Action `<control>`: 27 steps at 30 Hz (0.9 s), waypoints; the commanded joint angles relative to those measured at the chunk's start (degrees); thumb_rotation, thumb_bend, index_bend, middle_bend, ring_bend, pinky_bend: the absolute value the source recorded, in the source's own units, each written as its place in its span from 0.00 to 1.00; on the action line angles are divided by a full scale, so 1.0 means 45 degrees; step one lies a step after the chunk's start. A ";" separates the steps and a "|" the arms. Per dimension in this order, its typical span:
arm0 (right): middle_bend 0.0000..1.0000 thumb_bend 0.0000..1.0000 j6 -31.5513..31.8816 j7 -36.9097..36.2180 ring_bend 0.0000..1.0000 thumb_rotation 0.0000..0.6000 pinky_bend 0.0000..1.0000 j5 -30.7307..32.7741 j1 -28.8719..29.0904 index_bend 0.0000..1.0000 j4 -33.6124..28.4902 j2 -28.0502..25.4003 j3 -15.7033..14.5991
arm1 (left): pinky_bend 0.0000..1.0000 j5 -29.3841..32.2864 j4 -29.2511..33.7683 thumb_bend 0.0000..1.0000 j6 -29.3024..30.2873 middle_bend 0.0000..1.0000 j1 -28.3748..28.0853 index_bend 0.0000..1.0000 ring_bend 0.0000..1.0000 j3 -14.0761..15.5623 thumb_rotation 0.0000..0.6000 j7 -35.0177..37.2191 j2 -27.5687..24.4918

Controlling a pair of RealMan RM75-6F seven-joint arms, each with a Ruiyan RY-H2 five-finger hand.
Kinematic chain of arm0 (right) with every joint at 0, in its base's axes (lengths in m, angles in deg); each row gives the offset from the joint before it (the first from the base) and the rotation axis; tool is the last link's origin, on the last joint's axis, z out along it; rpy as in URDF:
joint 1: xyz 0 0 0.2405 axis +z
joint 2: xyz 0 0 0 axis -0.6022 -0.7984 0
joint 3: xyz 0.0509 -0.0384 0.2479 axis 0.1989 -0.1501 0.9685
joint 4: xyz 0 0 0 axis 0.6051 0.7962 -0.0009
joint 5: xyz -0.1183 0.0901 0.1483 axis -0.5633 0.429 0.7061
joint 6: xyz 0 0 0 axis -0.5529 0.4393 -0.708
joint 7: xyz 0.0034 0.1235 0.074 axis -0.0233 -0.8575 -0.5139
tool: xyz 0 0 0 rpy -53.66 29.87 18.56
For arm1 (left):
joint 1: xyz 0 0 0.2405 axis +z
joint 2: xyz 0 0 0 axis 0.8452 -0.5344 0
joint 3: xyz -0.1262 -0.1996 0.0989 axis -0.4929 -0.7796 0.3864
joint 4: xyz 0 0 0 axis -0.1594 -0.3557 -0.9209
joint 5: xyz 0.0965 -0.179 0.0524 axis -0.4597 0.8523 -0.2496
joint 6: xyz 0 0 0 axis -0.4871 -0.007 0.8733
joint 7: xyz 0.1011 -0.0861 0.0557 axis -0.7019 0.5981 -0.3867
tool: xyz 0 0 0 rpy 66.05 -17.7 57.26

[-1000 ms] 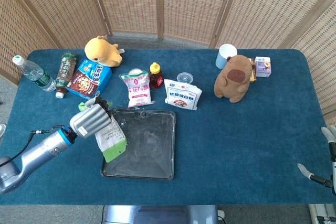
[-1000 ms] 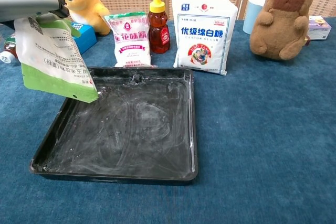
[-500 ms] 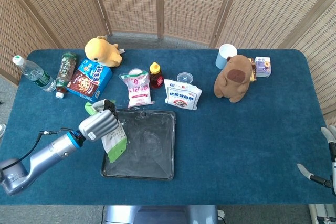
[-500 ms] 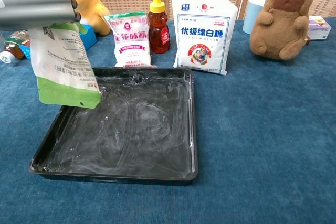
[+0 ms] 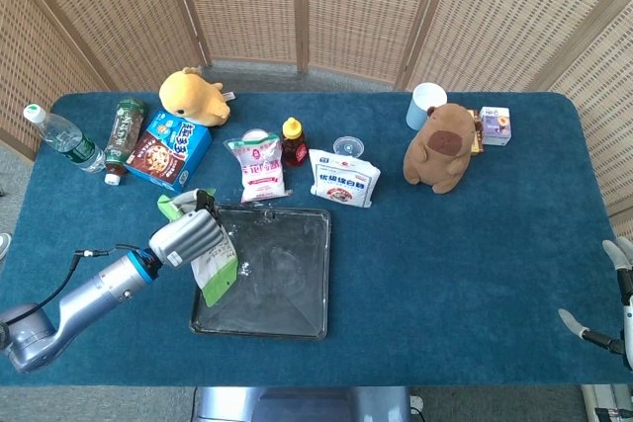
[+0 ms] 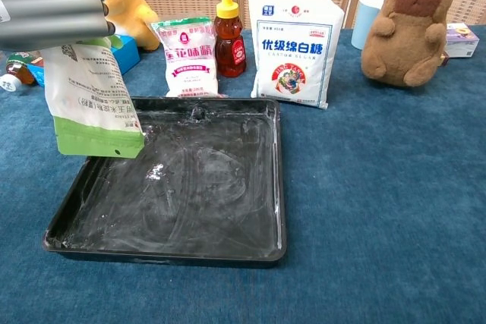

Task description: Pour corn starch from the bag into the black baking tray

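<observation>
The robot's left hand grips a white-and-green corn starch bag by its upper end, its fingers wrapped together around the bag, which hangs mouth-down below them. The bag's green lower edge sits over the left rim of the black baking tray, which lies on the blue worktop directly beneath and to the right of the fingers. A small white clump of powder rests on the tray floor just below the bag's lower corner, amid thin white smears across the tray.

Beyond the fingers, along the far side of the tray, stand a small pink-labelled bag, a honey bottle and a larger white sugar bag. Further right sit a brown plush capybara, a light blue cup and a small purple-printed carton. Behind the left hand are a yellow plush toy, a blue biscuit box, a dark bottle lying down and a clear water bottle.

The right hand shows only partly at the right edge of the head view, well apart from the tray; its fingers are spread wide apart.
</observation>
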 commanded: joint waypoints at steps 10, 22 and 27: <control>0.00 0.03 -0.0034 -0.0085 0.00 0.83 0.00 0.0013 0.0006 0.05 0.0019 -0.0025 0.0000 | 0.68 0.2154 -0.0030 0.31 0.1420 0.75 0.1188 0.89 0.65 -0.0257 1.00 0.2563 0.0499; 0.00 0.03 -0.0069 0.0131 0.00 0.83 0.00 -0.0039 0.0021 0.05 -0.0023 0.0057 -0.0054 | 0.66 0.4422 -0.1844 0.31 0.2655 0.75 0.2816 0.89 0.65 -0.0092 1.00 1.0587 0.1812; 0.00 0.03 -0.0091 0.0118 0.00 0.84 0.00 0.0027 0.0029 0.05 -0.0017 0.0057 -0.0029 | 0.59 0.5481 -0.2343 0.32 0.2379 0.75 0.3263 0.89 0.65 -0.0294 1.00 1.4222 0.2467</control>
